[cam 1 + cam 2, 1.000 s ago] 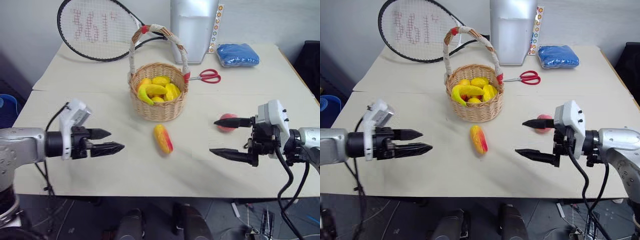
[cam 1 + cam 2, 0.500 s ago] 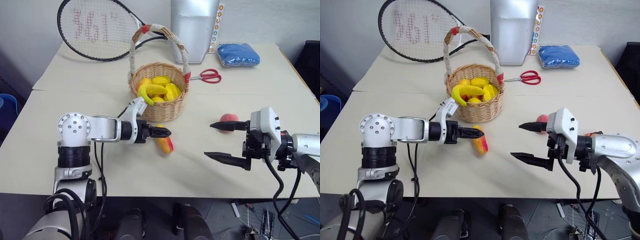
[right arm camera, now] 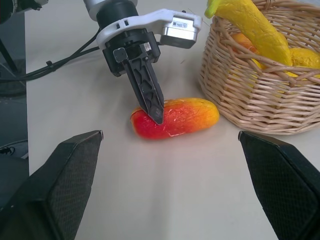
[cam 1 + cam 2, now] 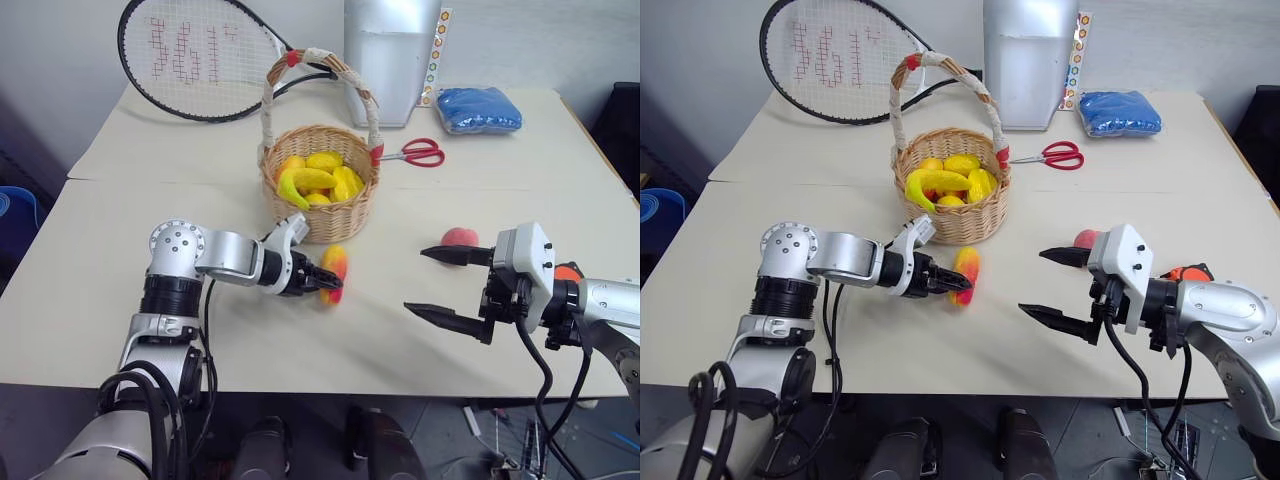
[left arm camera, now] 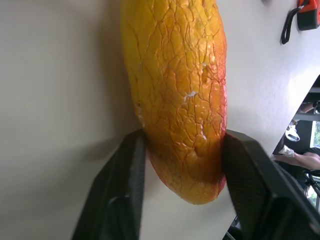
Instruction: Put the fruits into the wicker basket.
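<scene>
While the left tool clamps the mango, seemingly on the table, the right tool gapes.

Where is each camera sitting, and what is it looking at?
Left and right eye views: on the head, looking down at the round tan wicker basket; both arms show.
Left wrist view: on the left wrist, looking along the left hand closed on the oblong yellow-red mango.
Right wrist view: on the right wrist, between the open right hand fingers.
Shared: all see the mango.
</scene>
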